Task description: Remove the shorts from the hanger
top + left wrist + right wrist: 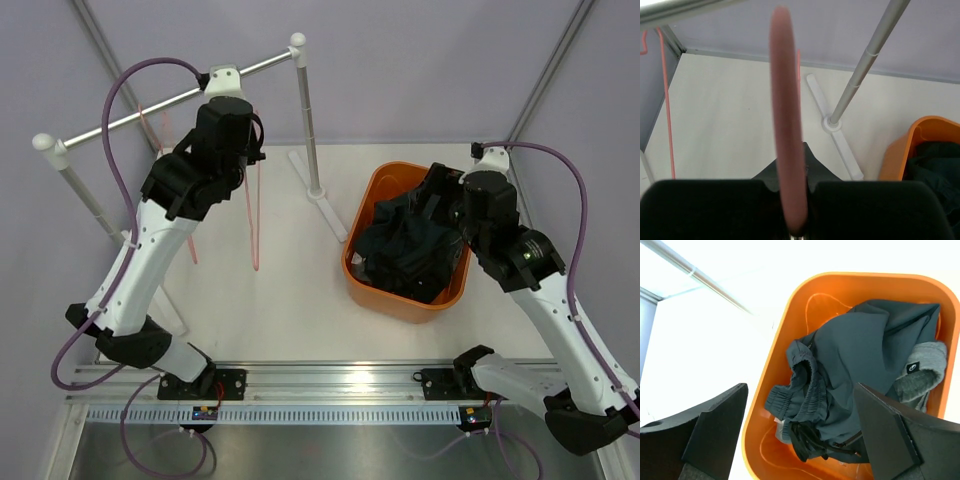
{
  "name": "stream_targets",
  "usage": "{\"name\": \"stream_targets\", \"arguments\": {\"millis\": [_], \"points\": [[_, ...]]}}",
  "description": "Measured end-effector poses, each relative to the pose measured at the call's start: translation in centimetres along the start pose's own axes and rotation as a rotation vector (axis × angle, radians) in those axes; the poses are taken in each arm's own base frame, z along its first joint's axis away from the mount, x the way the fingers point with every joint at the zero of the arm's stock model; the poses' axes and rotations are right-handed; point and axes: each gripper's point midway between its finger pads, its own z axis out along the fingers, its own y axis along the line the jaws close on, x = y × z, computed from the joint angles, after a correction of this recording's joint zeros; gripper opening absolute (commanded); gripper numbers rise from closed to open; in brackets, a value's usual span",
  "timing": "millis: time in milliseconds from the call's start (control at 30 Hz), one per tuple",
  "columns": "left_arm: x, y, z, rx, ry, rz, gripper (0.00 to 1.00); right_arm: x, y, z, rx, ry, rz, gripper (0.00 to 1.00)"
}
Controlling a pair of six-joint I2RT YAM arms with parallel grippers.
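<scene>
Orange tub (pixel 771 375): holds both pairs of shorts; sits on the table's right side
Dark shorts (pixel 860 350): crumpled on top; small pale mark near a hem
Grey shorts (pixel 922 370): at the tub's wall; probably partly under the dark pair
Right gripper (pixel 799 390): above the tub; fingers spread wide, nothing between them
Left gripper (pixel 792 200): pressed together on the pink hanger (pixel 787 125); up beside the rail (pixel 170 103)

Dark shorts (pixel 865 350) in orange bin (pixel 764 405)

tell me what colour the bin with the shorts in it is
Orange. The bin shows best in the right wrist view, looking straight down into it.
</scene>
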Motion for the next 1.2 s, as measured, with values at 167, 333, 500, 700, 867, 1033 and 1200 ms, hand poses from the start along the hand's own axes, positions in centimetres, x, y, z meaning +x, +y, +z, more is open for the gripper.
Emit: {"name": "stream_targets", "arguments": {"millis": [167,333,500,700,867,1033,1200], "points": [[-1.0,0.2,1.9,0.003,0.02,-0.022,0.0,-0.8,0.2,-1.2,-0.019,-0.013,-0.011,0.95],[-1.8,2.1,4.5,-0.043,0.03,-0.049,0.0,-0.9,0.2,-1.8,-0.034,-0.01,-0.022,0.95],[-1.9,3.6,6.3,-0.076,0.037,-0.054,0.0,-0.9,0.3,-2.0,-0.041,-0.008,-0.032,0.94],[-2.2,4.3,7.9,-0.089,0.028,-0.065,0.0,-0.8,0.4,-2.0,-0.051,-0.003,-0.041,0.94],[-1.5,5.1,9.4,-0.109,0.055,-0.063,0.0,-0.5,0.5,-1.7,-0.055,0.004,-0.049,0.94],[-0.6,5.6,10.7,-0.119,0.082,-0.062,0.0,0.2,0.3,-1.1,-0.048,0.022,-0.055,0.93],[0.0,5.4,11.7,-0.116,0.076,-0.068,0.0,0.7,0.3,-0.8,-0.05,0.032,-0.058,0.93]]}}
